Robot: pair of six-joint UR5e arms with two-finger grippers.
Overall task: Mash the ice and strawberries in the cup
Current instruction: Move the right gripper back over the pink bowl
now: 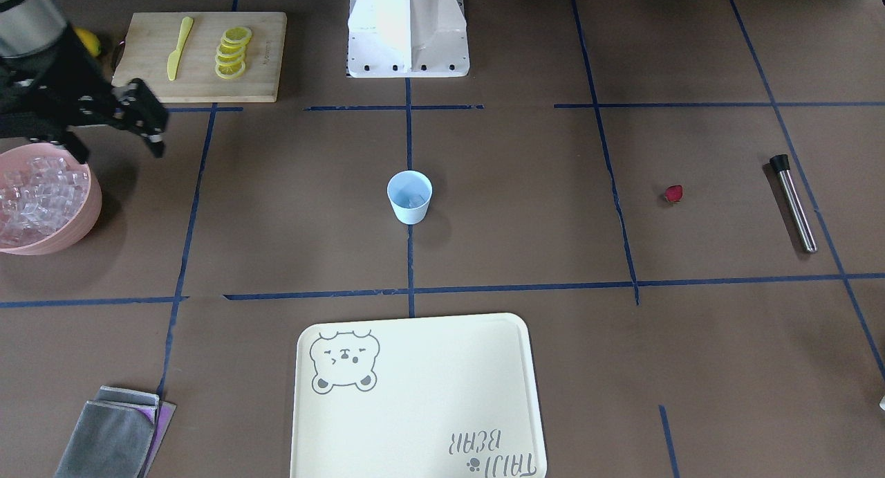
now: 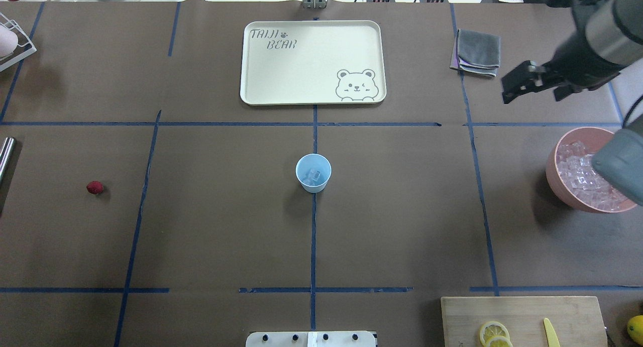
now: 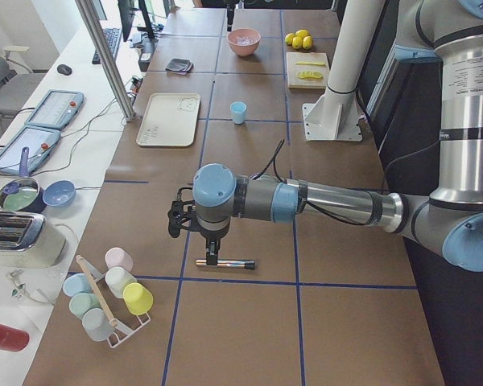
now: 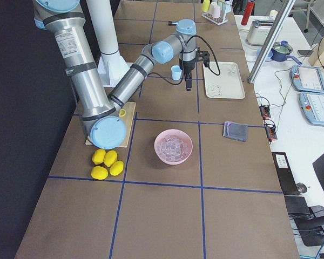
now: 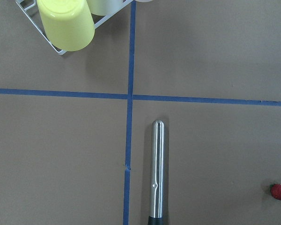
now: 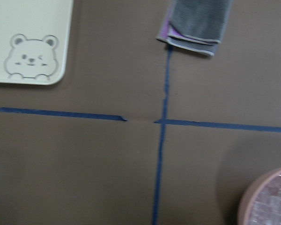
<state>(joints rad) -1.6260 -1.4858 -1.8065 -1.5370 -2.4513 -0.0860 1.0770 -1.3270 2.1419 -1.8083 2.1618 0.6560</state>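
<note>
Cup (image 2: pixel 312 187) holds ice (image 2: pixel 314 175); strawberry (image 2: pixel 94 188) at its 9 o'clock, not in yet; muddler (image 5: pixel 158 173) untouched. Your right gripper (image 2: pixel 515 83) spread, empty; left gripper (image 3: pixel 212 253): empty, but spread or not, can't tell.

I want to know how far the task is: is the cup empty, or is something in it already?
Not empty: the cup stands upright with ice inside. The strawberry lies apart from it, not yet in.

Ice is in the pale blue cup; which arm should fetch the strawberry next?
Left, likely. The small dark red strawberry lies on the robot's left, inside the left wrist view, near the left gripper. The right gripper is far off, by the large pink bowl.
</note>
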